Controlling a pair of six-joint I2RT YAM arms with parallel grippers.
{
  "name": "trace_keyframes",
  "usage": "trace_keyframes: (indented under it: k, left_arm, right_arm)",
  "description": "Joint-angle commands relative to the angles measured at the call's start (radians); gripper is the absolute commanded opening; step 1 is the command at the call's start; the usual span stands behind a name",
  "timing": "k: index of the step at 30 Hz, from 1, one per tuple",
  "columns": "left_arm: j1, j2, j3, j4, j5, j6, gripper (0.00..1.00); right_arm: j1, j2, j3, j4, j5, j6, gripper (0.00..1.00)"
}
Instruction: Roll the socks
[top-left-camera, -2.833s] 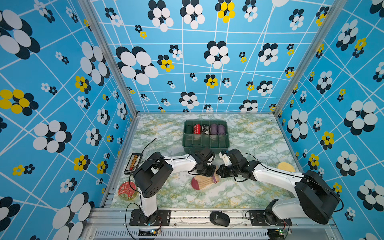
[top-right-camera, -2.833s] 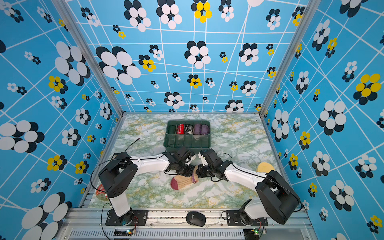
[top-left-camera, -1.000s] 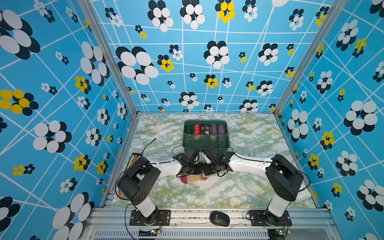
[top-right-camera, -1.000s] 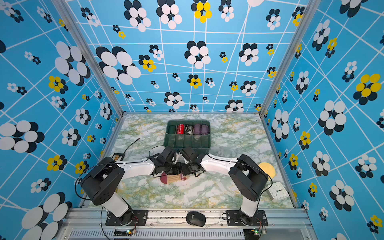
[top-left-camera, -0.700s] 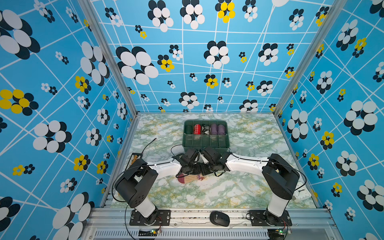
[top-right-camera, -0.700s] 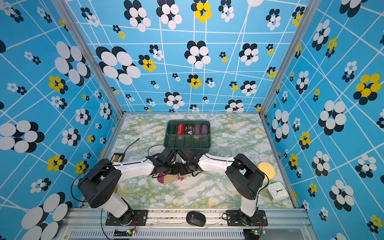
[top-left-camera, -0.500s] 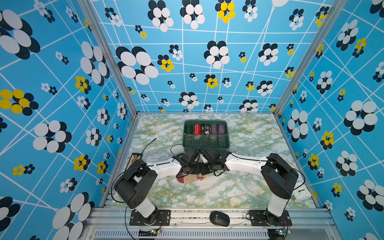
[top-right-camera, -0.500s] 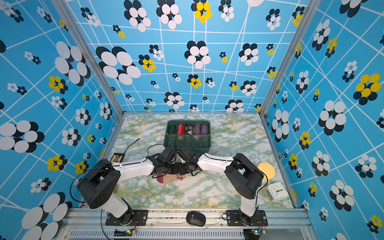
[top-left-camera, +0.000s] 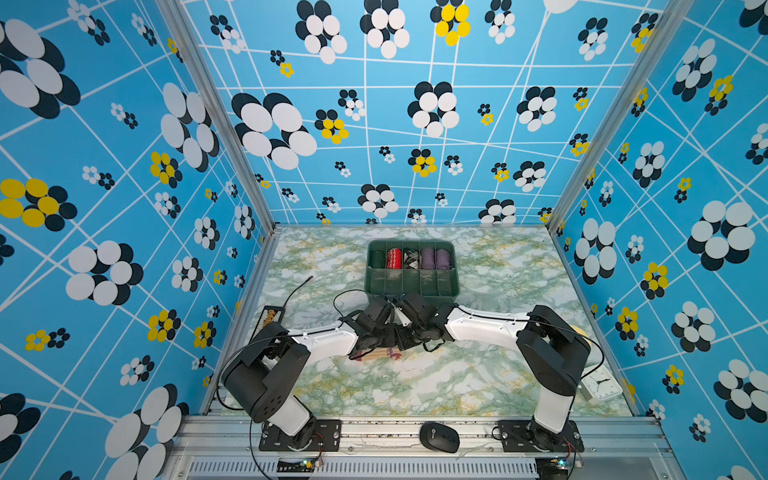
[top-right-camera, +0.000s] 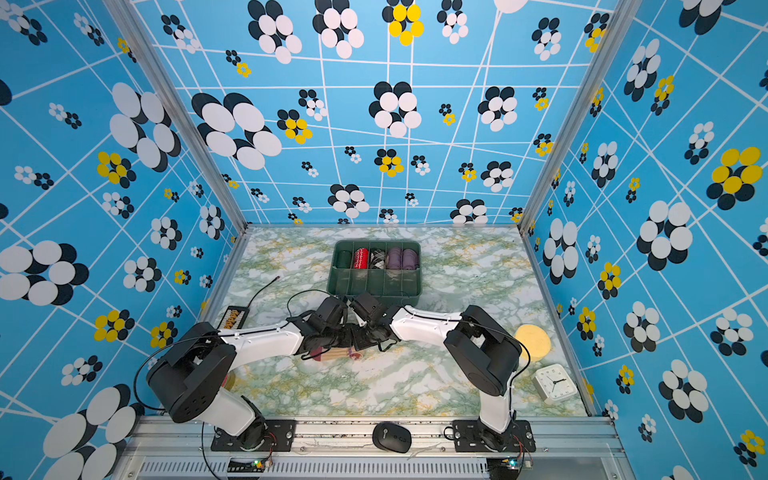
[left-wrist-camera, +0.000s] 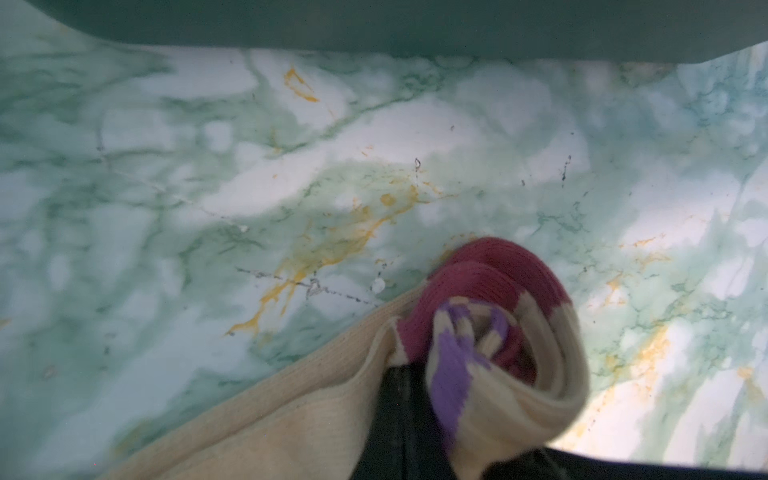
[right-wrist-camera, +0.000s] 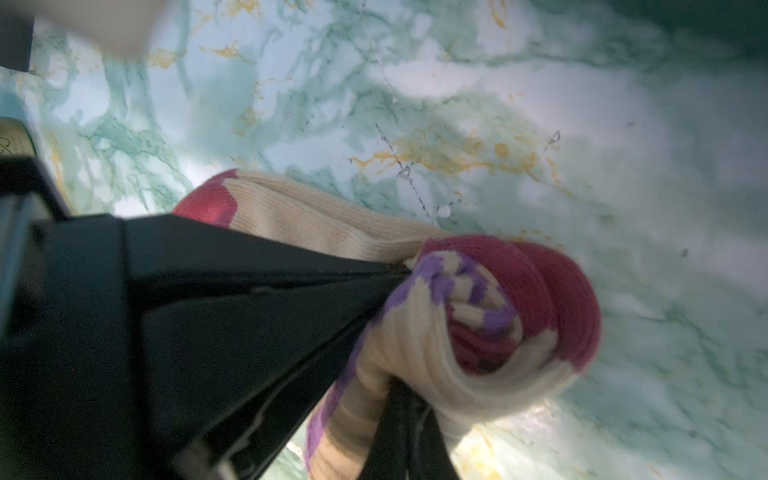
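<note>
Top view: socks (top-right-camera: 337, 353) clamped; clock (top-right-camera: 555, 384) markings unreadable.

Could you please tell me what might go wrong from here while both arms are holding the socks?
The socks are rolled only at the cuff end, and the curl looks loose, so it may unroll if the left gripper or right gripper lets go. Both grippers crowd together in both top views, so they might collide. The green tray sits just beyond them and could get bumped.
</note>
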Motion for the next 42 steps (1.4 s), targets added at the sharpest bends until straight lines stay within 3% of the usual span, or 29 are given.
trace_keyframes:
  k: [1,5,11,13,16,28,42]
  left_arm:
    - [0.044,0.022,-0.066,-0.014,-0.038,-0.032,0.13]
    - [0.058,0.012,-0.077,-0.003,-0.039,-0.038,0.2]
    - [0.074,0.006,-0.101,0.023,-0.037,-0.054,0.2]
    - [0.078,0.003,-0.105,0.023,-0.037,-0.052,0.17]
    - [0.083,0.0,-0.105,0.009,-0.044,-0.042,0.01]
    - [0.094,-0.053,-0.118,-0.026,-0.137,-0.035,0.0]
    - [0.143,-0.13,-0.194,0.082,-0.126,-0.081,0.0]
  right_arm:
    - [0.035,0.099,-0.053,-0.159,-0.028,-0.021,0.06]
    - [0.036,0.105,-0.048,-0.162,-0.031,-0.024,0.06]
    - [0.038,0.114,-0.041,-0.165,-0.03,-0.026,0.06]
    - [0.038,0.117,-0.039,-0.168,-0.03,-0.027,0.06]
    - [0.039,0.12,-0.034,-0.172,-0.03,-0.029,0.06]
    - [0.044,0.14,-0.009,-0.189,-0.034,-0.037,0.06]
    - [0.047,0.15,0.004,-0.203,-0.034,-0.044,0.06]
